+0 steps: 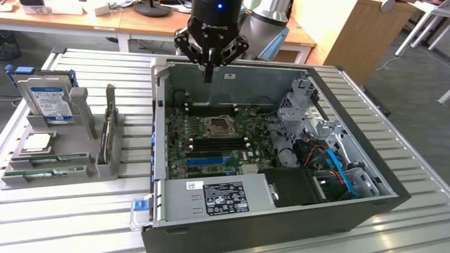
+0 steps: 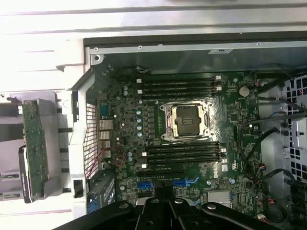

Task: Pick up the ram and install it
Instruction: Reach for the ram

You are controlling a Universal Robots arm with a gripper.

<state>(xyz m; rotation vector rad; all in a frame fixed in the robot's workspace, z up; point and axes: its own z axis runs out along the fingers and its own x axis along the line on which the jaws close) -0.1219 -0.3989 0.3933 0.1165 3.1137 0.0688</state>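
My gripper (image 1: 208, 77) hangs shut and empty over the far wall of the open computer case (image 1: 365, 208), high above the motherboard (image 1: 250, 134). In the wrist view its shut fingers (image 2: 166, 194) point down at the board below the processor socket (image 2: 186, 120). Two green ram sticks (image 1: 58, 158) lie flat in the front of a grey rack (image 1: 105, 167) on the exterior view's left, well away from the gripper. Black memory slots (image 2: 178, 86) stand empty on both sides of the socket.
The rack also holds an upright silver drive (image 1: 49, 103) and an upright green card (image 1: 109, 124). Inside the case are a power supply (image 1: 218, 197), a drive cage (image 1: 299, 108) and cables (image 1: 330, 161). Everything rests on a slatted metal table (image 1: 91, 221).
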